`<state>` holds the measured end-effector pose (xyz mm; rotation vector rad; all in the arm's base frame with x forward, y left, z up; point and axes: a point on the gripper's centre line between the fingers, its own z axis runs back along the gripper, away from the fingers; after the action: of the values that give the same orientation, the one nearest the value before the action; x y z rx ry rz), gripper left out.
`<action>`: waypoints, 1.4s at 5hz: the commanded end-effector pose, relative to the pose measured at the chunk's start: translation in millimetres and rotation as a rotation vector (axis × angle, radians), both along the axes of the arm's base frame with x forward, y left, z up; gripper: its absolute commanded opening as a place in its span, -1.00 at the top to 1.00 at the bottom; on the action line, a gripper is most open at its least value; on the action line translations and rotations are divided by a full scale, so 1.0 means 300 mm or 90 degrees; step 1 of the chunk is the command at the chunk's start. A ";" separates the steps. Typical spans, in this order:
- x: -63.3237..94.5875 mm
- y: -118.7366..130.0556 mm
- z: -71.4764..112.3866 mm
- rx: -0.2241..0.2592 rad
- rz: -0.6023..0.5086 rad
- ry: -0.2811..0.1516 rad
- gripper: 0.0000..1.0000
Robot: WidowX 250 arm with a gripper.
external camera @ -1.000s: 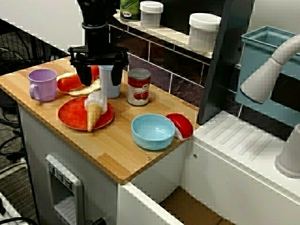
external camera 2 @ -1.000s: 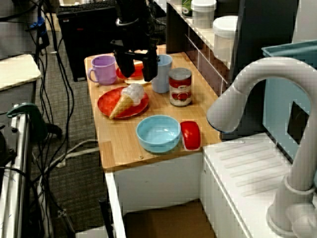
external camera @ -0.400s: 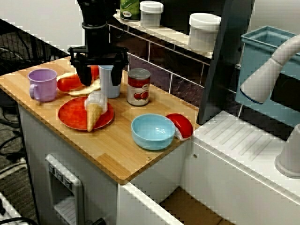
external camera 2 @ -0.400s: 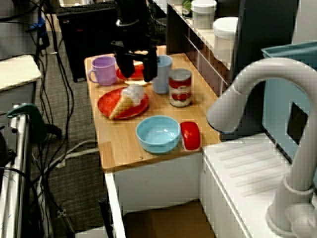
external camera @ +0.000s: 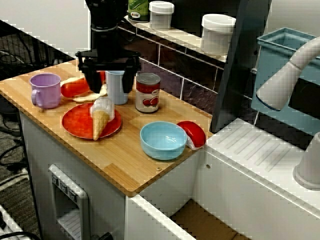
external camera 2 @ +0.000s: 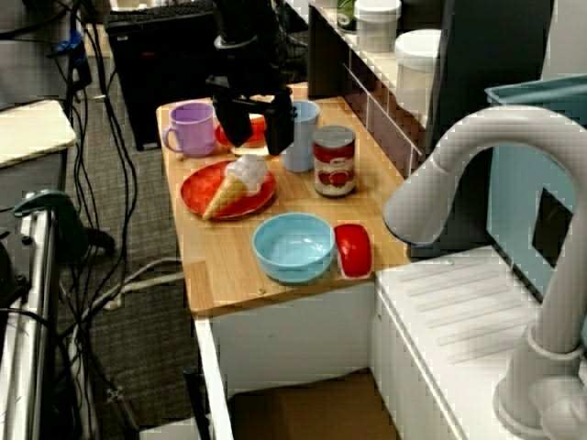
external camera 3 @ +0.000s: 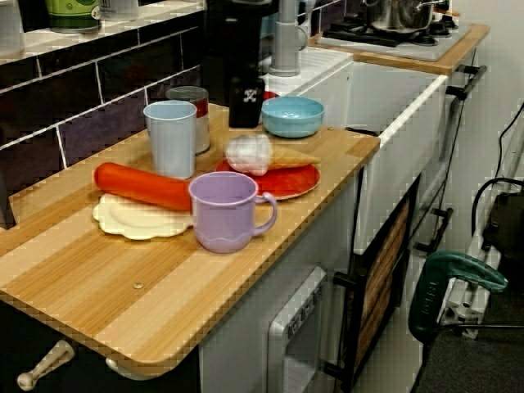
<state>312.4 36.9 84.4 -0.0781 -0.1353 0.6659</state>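
My black gripper [external camera: 110, 84] hangs open over the wooden counter [external camera: 125, 165] with nothing between its wide-spread fingers. It hovers just behind a toy ice cream cone [external camera: 100, 117] lying on a red plate [external camera: 75, 124]. A light blue cup [external camera: 118, 89] shows between the fingers. In the view from the sink side the gripper [external camera 2: 255, 128] is above the cone [external camera 2: 231, 186], apart from it. In the low view along the counter the gripper [external camera 3: 246, 105] stands beyond the cone [external camera 3: 264, 154] and the cup [external camera 3: 172, 137].
A purple mug [external camera: 45, 90] and a red sausage on a cream plate [external camera 3: 131, 223] sit at the left. A red-labelled can [external camera: 148, 93], a blue bowl [external camera: 163, 140] and a red piece [external camera: 195, 133] lie to the right. Jars stand on the back shelf [external camera: 175, 35].
The gripper has shifted slightly to the right in the front view, still open. The objects on the counter have not moved.
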 end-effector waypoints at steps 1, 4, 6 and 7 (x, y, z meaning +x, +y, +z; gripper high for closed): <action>0.016 -0.099 0.176 -0.012 -0.049 -0.036 -1.00; 0.041 -0.240 0.161 0.006 -0.045 -0.061 -1.00; 0.083 -0.272 0.154 0.017 -0.027 -0.063 -1.00; 0.083 -0.272 0.154 0.017 -0.027 -0.063 -1.00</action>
<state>331.8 -46.8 116.8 -0.0686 -0.1942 0.6219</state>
